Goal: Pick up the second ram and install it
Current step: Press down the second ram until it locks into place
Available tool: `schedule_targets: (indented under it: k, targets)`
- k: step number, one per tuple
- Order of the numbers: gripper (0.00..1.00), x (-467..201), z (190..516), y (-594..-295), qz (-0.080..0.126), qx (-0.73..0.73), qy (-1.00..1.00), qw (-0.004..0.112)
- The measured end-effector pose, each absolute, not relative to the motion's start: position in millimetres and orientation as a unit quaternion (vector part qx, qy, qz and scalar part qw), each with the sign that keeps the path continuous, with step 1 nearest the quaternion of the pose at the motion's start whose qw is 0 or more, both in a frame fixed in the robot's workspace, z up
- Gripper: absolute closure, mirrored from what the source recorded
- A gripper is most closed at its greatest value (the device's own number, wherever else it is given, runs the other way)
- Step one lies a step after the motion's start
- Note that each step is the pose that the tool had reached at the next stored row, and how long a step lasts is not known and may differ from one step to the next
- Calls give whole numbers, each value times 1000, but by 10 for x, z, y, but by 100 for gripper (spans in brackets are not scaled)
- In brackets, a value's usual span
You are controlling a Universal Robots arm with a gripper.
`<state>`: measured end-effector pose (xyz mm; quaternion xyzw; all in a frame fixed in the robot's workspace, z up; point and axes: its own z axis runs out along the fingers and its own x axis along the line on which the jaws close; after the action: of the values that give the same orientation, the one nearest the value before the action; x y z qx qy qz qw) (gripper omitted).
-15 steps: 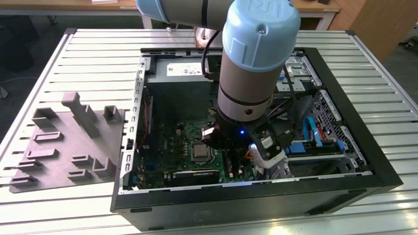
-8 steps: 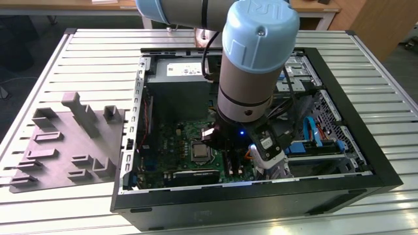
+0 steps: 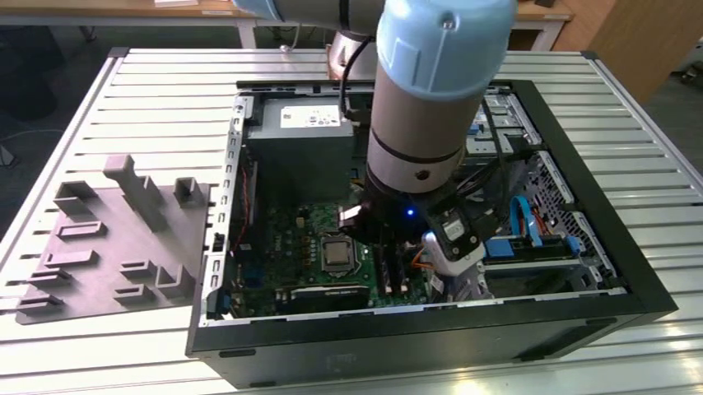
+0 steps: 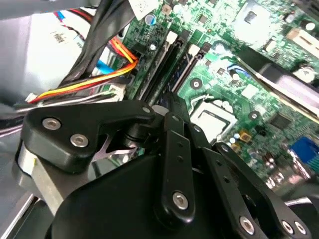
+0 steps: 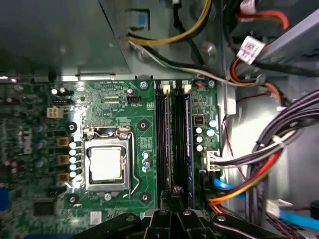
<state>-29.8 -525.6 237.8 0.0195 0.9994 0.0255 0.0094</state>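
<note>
The gripper (image 5: 175,195) hangs over the memory slots (image 5: 167,134), its grip impossible to tell, while the second ram (image 5: 188,134) apparently stands in the slot nearest the cables (image 5: 259,164); an off-centre push could seat it crooked.

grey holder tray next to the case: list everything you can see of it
The grey holder tray looks like matte moulded plastic. It is a flat plate with raised features: a tall upright post near its far edge, blocks beside the post, and several low slotted brackets nearer the front. It lies flat on the slatted metal table, at the exterior view's left of the open computer case, turned slightly askew. Its slots look unoccupied. I cannot tell whether its edge touches the case.
</note>
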Motion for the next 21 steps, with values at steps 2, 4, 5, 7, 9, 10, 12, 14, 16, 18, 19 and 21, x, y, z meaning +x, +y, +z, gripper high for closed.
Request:
schedule_targets:
  k: [2, 4, 5, 7, 9, 10, 12, 14, 16, 18, 19, 21]
  targets:
    - [89, -298, 2458, -5256, 25, 19, 999, 9]
    - [89, -297, 2491, -5256, 25, 19, 999, 9]
    - [89, -298, 2490, -5256, 26, 19, 999, 9]
    - [89, -297, 2490, -5256, 26, 19, 999, 9]
    - [89, -297, 2492, -5254, 25, 19, 999, 9]
    - [89, -297, 2492, -5245, 25, 19, 999, 9]
    - [89, -297, 2490, -5205, 25, 19, 999, 9]
    - [89, -297, 2489, -5149, 25, 19, 999, 9]
    - [89, -298, 2486, -5085, 25, 19, 999, 9]
    - [89, -298, 2485, -5027, 25, 19, 999, 9]
    - [89, -298, 2484, -4998, 25, 19, 999, 9]
    - [89, -297, 2483, -4971, 25, 19, 999, 9]
